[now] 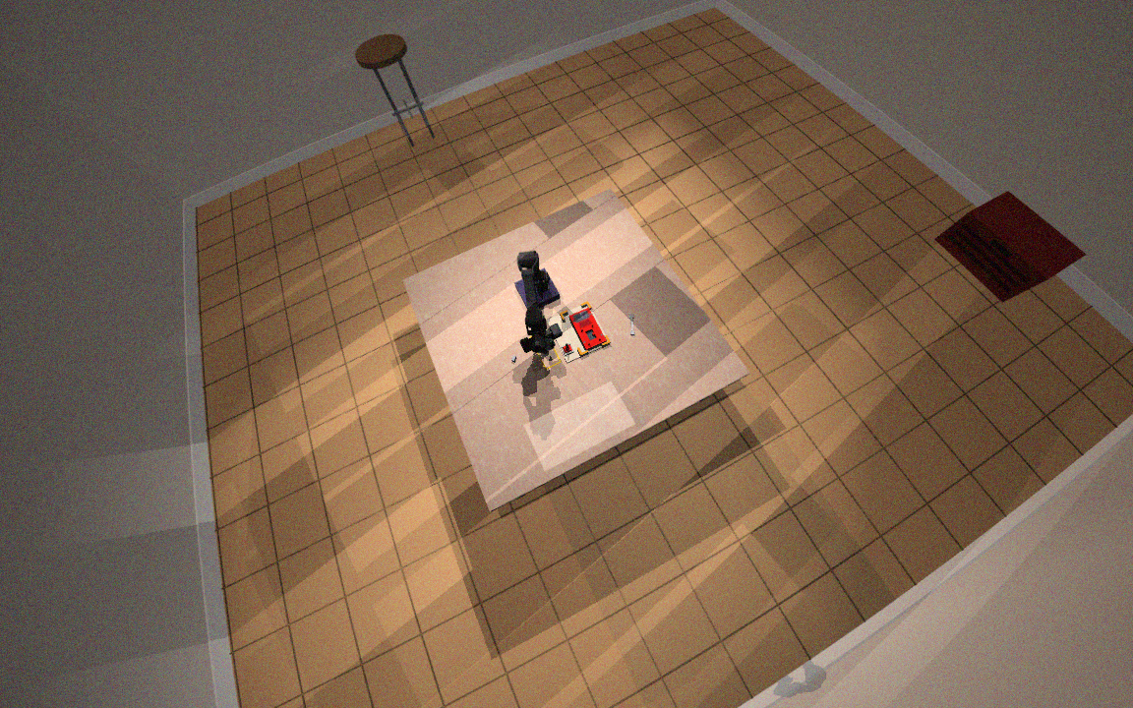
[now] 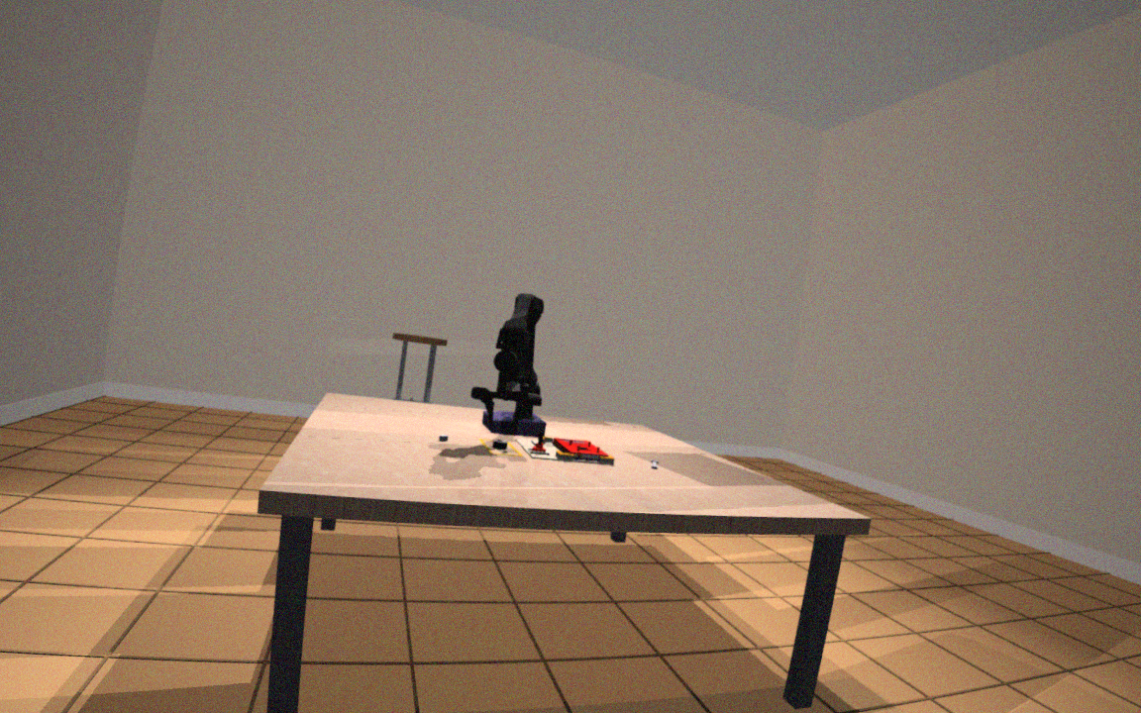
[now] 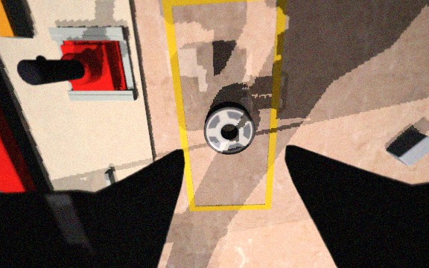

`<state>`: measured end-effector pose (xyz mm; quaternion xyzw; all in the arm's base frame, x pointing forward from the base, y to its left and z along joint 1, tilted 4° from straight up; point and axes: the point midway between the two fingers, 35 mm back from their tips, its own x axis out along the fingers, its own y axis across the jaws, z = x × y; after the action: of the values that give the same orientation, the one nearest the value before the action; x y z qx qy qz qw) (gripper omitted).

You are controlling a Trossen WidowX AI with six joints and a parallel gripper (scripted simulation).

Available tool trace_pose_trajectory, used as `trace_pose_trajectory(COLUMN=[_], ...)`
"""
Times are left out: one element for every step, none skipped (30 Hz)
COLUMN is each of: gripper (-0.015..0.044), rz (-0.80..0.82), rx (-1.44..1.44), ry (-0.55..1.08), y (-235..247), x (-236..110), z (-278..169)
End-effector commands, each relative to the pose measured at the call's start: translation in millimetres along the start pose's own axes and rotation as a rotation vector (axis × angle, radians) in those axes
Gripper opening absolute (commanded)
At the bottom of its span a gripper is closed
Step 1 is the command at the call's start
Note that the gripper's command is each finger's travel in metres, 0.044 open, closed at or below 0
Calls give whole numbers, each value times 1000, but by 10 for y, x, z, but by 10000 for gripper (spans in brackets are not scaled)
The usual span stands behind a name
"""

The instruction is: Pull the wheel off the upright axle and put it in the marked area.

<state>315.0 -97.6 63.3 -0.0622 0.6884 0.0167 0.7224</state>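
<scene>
Nearest us in the wrist view, the black parallel-jaw gripper [image 3: 233, 160] has its fingers spread well apart with nothing between them — we read it as released. Just past the tips, the small black-tyred wheel with a grey spoked hub [image 3: 229, 130] lies flat, hub hole up, on the pale wooden table [image 3: 348, 112]. It sits inside the yellow-outlined rectangular area [image 3: 179, 104], between the two long lines, touching neither that we can see. Neither finger touches the wheel.

Further off to the side, the dark upright axle [image 3: 51, 71] stands bare on its red block in a grey frame [image 3: 95, 67], on the cream base plate [image 3: 80, 130]. A small grey block [image 3: 412, 147] lies well apart on the other side.

Our judgement: pull and placement are done, we're at the let-go step. Next move — a straight lift away with the fingers kept wide, no sideways drift that could nudge the wheel over a yellow line.
</scene>
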Motion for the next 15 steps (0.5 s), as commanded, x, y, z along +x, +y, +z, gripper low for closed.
trace_pose_trajectory(gripper=[300, 326, 352, 379, 405, 431, 440, 440, 440, 440, 440, 440, 440, 440, 440], rz=[1, -3, -3, -2, -2, -1, 0, 0, 1, 1, 2, 2, 3, 4, 4], rx=[1, 0, 0, 0, 0, 0, 0, 0, 0, 0, 0, 1, 1, 1, 1], ry=[-5, -7, -7, -6, -6, -5, -4, -4, -3, -3, -2, -1, -1, 0, 0], y=[7, -1, 13, 37, 67, 97, 128, 158, 189, 220, 252, 283, 314, 340, 355], x=[-147, -60, -89, -137, -193, -247, -298, -347, -393, -436, -477, -515, -551, -578, -593], z=[-8, 0, -31, -83, -149, -216, -283, -352, -422, -492, -563, -635, -707, -766, -802])
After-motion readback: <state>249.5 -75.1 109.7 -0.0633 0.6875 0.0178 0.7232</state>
